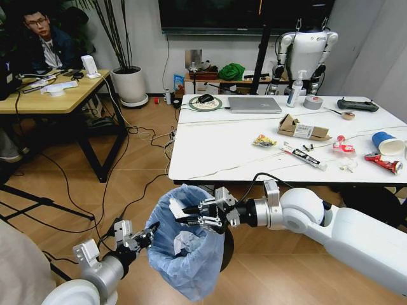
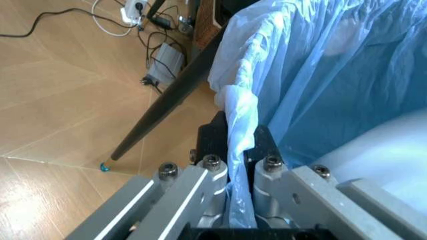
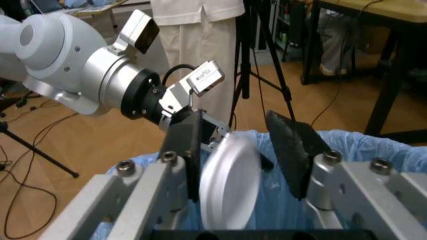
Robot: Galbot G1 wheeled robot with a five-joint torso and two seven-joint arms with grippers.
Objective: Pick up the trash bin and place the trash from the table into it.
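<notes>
My left gripper (image 1: 152, 230) is pinched tight on the rim of the trash bin (image 1: 184, 267), which hangs beside the table (image 1: 210, 152). My right gripper (image 1: 191, 215) sits over the bin's mouth, fingers (image 3: 288, 150) spread (a white piece (image 3: 227, 185) lies loose between them). More trash (image 1: 304, 155) lies on the tabletop.

A silver laptop (image 1: 255, 105) is seen closed at the far edge of the white surface; a coiled cable with a black mouse (image 1: 205, 100) is placed just beside it; a spray bottle (image 1: 294, 89) and a grey tape roll (image 1: 313, 102) are set nearby; a black controller (image 1: 357, 105) is laid further right; a white planter (image 1: 130, 84) is positioned on the floor behind; a yellow wooden desk (image 1: 48, 96) is located opposite.
</notes>
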